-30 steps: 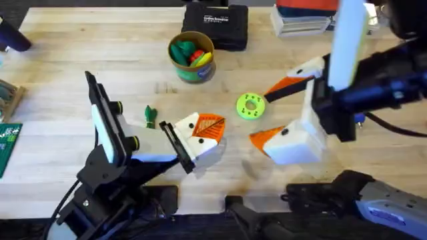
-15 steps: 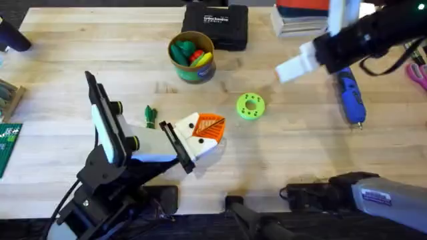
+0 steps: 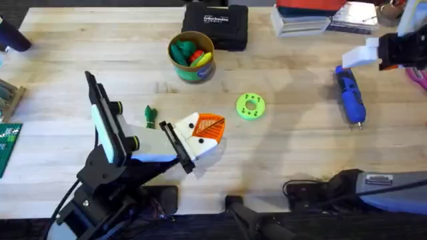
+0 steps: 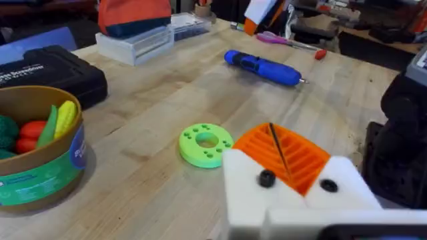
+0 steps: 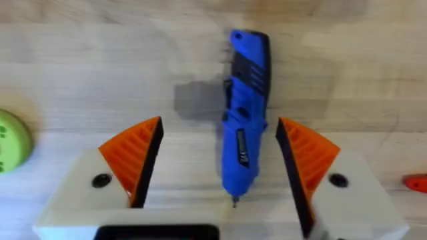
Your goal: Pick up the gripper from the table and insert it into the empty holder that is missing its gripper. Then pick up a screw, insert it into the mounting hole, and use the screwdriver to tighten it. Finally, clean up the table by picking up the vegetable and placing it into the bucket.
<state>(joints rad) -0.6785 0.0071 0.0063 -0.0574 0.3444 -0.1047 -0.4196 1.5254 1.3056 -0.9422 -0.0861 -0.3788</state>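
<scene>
On the wooden table (image 3: 293, 153), the screwdriver (image 3: 349, 96) lies beneath the right claw (image 5: 217, 167).

Right claw (image 3: 373, 52): in the overhead view it is cut off by the right edge, and its fingertips cannot be made out there. In the right wrist view the screwdriver (image 5: 243, 113) tip is visible against the tabletop (image 5: 100, 67).

Left claw (image 3: 200, 133): the fingers overlap in the overhead view, and the gap between them cannot be judged.

Bucket (image 4: 40, 160): cut off by the left edge in the left wrist view. Its contents are partly hidden behind the rim.

Black case (image 3: 215, 25): its far side is cut off by the top edge; the label text is too small to read.

Lime-green disc (image 5: 10, 140): cut off by the picture's edge only in the right wrist view.
</scene>
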